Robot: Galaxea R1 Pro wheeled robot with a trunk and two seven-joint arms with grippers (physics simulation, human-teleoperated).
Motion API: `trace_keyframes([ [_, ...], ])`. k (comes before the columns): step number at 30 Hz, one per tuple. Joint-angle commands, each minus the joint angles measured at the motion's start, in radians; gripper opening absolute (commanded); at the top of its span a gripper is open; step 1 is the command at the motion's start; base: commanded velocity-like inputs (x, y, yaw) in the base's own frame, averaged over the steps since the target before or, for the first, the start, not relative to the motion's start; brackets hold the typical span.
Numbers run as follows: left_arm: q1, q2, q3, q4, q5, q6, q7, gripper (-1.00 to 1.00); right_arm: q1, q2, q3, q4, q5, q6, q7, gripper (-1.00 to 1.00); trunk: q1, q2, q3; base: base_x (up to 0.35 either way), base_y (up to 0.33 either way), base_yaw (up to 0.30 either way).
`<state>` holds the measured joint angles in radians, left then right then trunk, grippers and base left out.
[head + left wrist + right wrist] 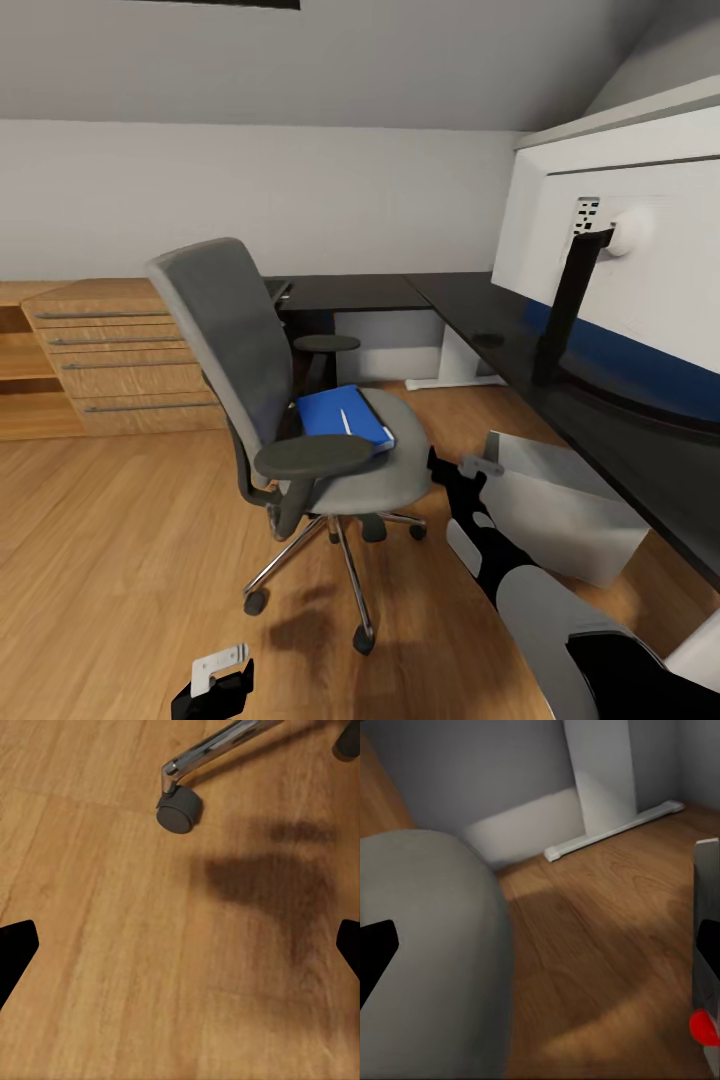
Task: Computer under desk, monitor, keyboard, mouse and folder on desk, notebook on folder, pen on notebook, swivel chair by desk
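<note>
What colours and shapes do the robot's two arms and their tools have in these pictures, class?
In the head view, the right arm has rounded grey shells joined by black segments, and the right tool is black with a light grey plate. The left tool is black too, carrying a small white plate with dark marks. In both wrist views the fingertips are plain flat black shapes at the edges.

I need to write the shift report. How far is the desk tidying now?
Done: the monitor stands on the desk, and the computer is below it. In hand: nothing; the right gripper is open beside the chair. Left: the blue folder and the pen lie on the seat.
</note>
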<state>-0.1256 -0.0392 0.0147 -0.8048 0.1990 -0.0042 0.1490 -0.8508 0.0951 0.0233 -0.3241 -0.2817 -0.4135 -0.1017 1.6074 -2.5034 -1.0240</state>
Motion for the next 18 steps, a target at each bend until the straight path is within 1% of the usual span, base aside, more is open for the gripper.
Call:
trace_keyframes([
  [1, 0.000, -0.001, 0.000, -0.001, 0.008, 0.000, 0.001, 1.00, -0.001, 0.000, -0.003, 0.000, -0.007, 0.008, -0.003, 1.00, 0.000, 0.000, -0.001, 0.000, 0.004, 0.000],
  [4, 0.000, -0.001, -0.001, -0.001, 0.008, 0.000, 0.001, 1.00, -0.001, 0.000, -0.010, 0.000, -0.023, 0.018, 0.006, 1.00, 0.000, 0.000, -0.001, 0.000, 0.002, 0.000],
  [5, 0.000, -0.001, -0.003, -0.001, 0.007, 0.000, 0.001, 1.00, -0.001, -0.001, -0.013, -0.001, -0.038, 0.022, 0.017, 1.00, 0.000, 0.000, -0.001, 0.000, 0.001, 0.000],
  [7, 0.000, -0.001, -0.006, -0.001, 0.007, 0.000, 0.001, 1.00, -0.001, -0.004, -0.015, -0.001, -0.053, 0.025, 0.028, 1.00, 0.000, 0.000, -0.001, 0.000, 0.000, 0.000],
  [8, 0.000, -0.001, -0.010, -0.001, 0.007, 0.000, 0.001, 1.00, -0.001, -0.009, -0.017, -0.001, -0.065, 0.027, 0.037, 1.00, 0.000, 0.000, -0.001, 0.000, 0.000, 0.000],
  [12, 0.000, -0.001, -0.014, -0.001, 0.007, 0.000, 0.001, 1.00, -0.001, -0.018, -0.019, 0.000, -0.083, 0.035, 0.049, 1.00, 0.000, 0.000, -0.001, 0.017, 0.000, 0.000],
  [15, 0.000, -0.001, -0.015, -0.001, 0.007, 0.000, 0.001, 1.00, -0.001, -0.021, -0.020, -0.001, -0.089, 0.051, 0.053, 1.00, 0.000, 0.000, -0.001, 0.155, 0.000, 0.000],
  [18, 0.000, -0.001, -0.016, -0.001, 0.007, 0.000, 0.001, 1.00, -0.001, -0.022, -0.020, -0.001, -0.091, 0.067, 0.054, 1.00, 0.000, 0.000, -0.001, 0.257, 0.000, 0.000],
])
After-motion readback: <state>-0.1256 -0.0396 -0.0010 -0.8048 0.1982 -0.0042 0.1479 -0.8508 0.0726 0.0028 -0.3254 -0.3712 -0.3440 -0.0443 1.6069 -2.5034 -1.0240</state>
